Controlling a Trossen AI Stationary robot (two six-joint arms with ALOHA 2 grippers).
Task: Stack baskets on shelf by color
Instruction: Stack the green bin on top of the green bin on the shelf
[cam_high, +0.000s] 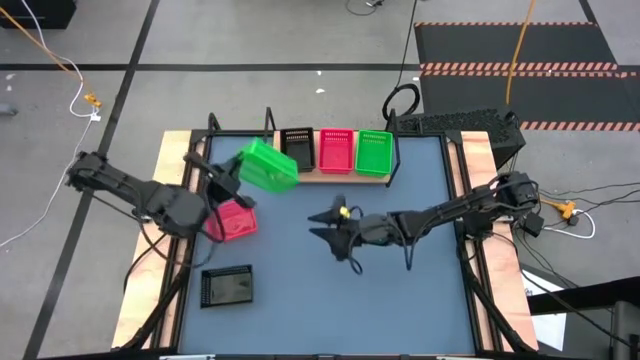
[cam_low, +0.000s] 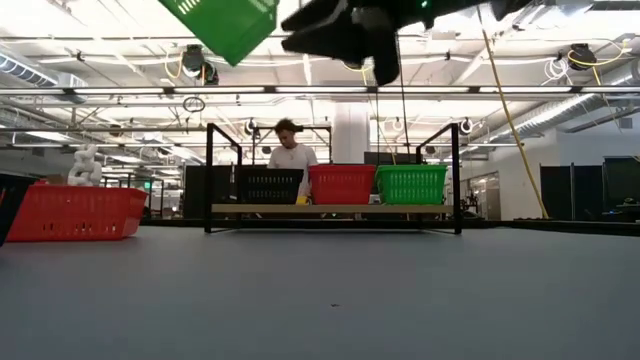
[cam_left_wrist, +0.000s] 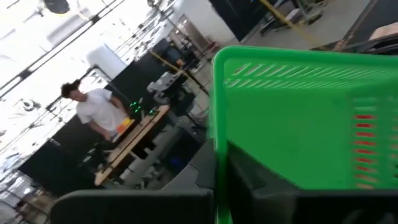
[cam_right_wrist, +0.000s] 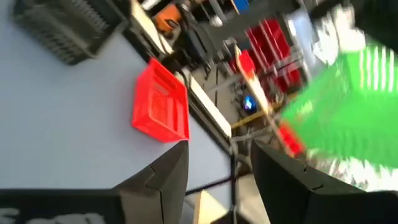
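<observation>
Left gripper (cam_high: 232, 176), mine: clamped on the rim of one bright green basket (cam_high: 268, 165), perforated walls, tilted, carried off the tabletop (cam_high: 400, 310) just near and left of the shelf (cam_high: 345, 176). Shelf holds a black basket (cam_high: 297, 148), pink-red basket (cam_high: 336, 150) and green basket (cam_high: 374, 152), left to right. Loose pink-red basket (cam_high: 232, 220) just nearer than my gripper; loose black basket (cam_high: 227, 286) nearer still. Right gripper (cam_high: 328, 224): fingers apart, empty, mid-table.

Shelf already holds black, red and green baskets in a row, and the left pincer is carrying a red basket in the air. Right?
Not quite: the left pincer carries a green basket, seen in the high view. The shelf does hold black, red and green baskets in a row.
</observation>
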